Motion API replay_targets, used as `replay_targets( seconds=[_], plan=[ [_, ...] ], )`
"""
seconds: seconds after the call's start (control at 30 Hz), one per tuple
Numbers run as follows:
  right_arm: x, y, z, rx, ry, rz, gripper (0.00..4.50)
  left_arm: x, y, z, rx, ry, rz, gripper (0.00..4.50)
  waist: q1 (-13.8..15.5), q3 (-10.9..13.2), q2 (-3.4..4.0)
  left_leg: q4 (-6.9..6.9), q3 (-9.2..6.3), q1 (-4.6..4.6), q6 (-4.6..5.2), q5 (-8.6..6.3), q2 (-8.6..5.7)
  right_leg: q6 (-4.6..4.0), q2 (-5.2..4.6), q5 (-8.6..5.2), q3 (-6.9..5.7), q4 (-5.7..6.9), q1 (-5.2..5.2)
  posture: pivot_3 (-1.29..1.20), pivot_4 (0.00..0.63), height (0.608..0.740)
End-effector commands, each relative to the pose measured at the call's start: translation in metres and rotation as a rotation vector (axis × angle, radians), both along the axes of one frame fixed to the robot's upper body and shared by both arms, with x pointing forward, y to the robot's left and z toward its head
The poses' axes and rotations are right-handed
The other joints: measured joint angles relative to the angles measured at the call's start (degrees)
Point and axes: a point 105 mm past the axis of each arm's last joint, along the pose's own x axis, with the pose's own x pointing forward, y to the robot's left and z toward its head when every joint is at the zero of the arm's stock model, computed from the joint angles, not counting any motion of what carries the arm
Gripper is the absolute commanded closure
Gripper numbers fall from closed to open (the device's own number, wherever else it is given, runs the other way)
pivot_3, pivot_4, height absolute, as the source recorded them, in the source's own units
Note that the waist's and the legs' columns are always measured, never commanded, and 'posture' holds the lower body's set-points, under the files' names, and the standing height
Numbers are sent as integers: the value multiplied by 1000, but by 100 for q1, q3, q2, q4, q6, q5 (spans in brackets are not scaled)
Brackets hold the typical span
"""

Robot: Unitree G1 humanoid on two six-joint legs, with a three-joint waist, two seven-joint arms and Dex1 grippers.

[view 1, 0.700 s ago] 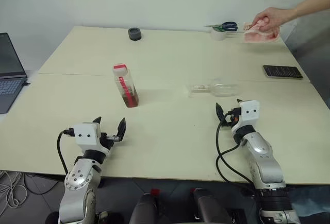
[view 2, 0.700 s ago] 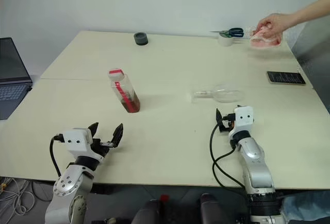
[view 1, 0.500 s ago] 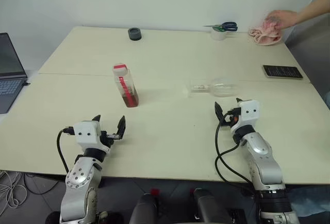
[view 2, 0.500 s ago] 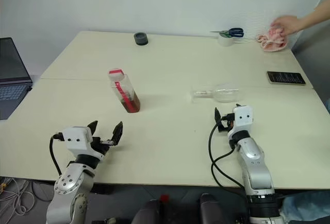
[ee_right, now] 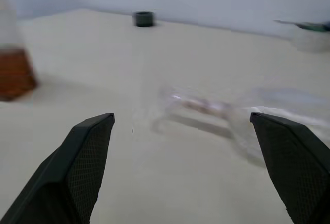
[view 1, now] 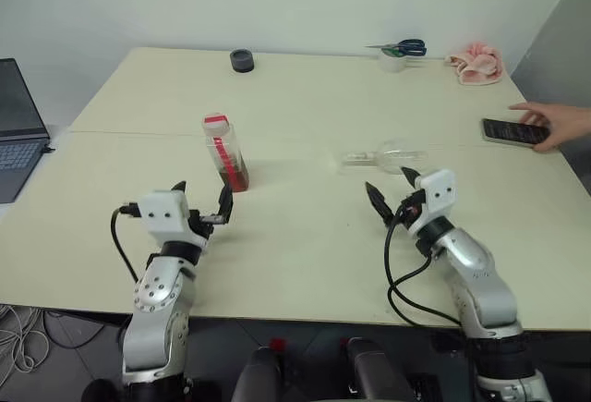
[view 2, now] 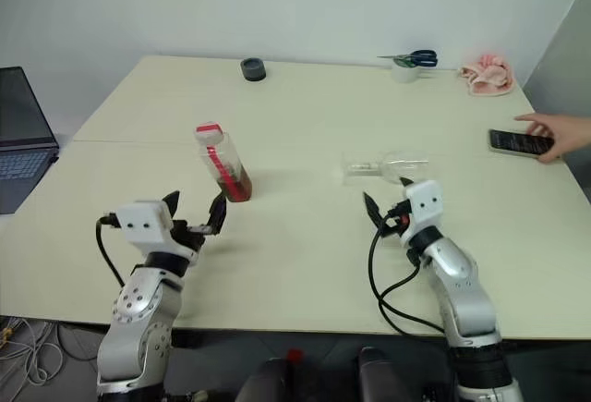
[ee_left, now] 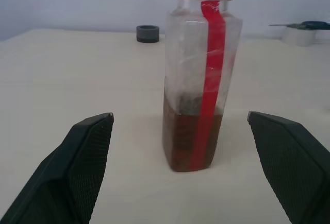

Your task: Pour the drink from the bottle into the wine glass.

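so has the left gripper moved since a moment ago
Yes. The left gripper has advanced toward the bottle, which stayed put on the table.

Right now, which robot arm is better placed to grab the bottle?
The left. Its open claw faces the upright bottle, which sits centred between the fingers in the left wrist view. The right claw is open too, but faces the wine glass, which lies on its side.

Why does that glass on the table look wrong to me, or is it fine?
It is odd: the wine glass lies on its side on the table, foot pointing toward the upright bottle. It would need standing up before any drink goes in. Nothing looks spilled.
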Motion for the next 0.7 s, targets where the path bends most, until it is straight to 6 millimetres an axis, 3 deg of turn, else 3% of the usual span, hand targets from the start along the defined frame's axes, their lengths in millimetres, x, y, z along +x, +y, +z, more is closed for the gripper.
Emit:
replay_targets(
  seconds=[0.03, 0.2, 0.47, 0.7],
  plan=[
    [-10, 31, 33, -19, -69, 206, 0, 4, -12, 25, 22, -57, 8, 26, 0, -1, -1, -1, -1, 1, 0, 0, 0, 0, 1, 0, -1, 0, 0, 0, 150, 740],
    [-20, 61, 39, -91, -44, 434, 0, 13, -18, 34, 26, -52, 26, 26, 16, -1, -2, -5, -13, -3, -1, -1, 0, -2, 2, -1, -9, -2, 2, 0, 150, 740],
    [-11, 64, 44, -139, -44, 486, 0, 22, -21, 40, 35, -52, 54, 26, 33, -1, -2, 0, -11, -4, -1, 0, -7, -1, -7, 0, -9, -3, 2, 0, 150, 740],
    [-18, 75, 49, -140, -43, 552, 0, 39, -17, 41, 56, -44, 96, 26, 37, -1, -2, 0, -12, -4, -1, 0, -7, -1, -7, 0, -11, 0, 2, 0, 150, 740]
  ],
)
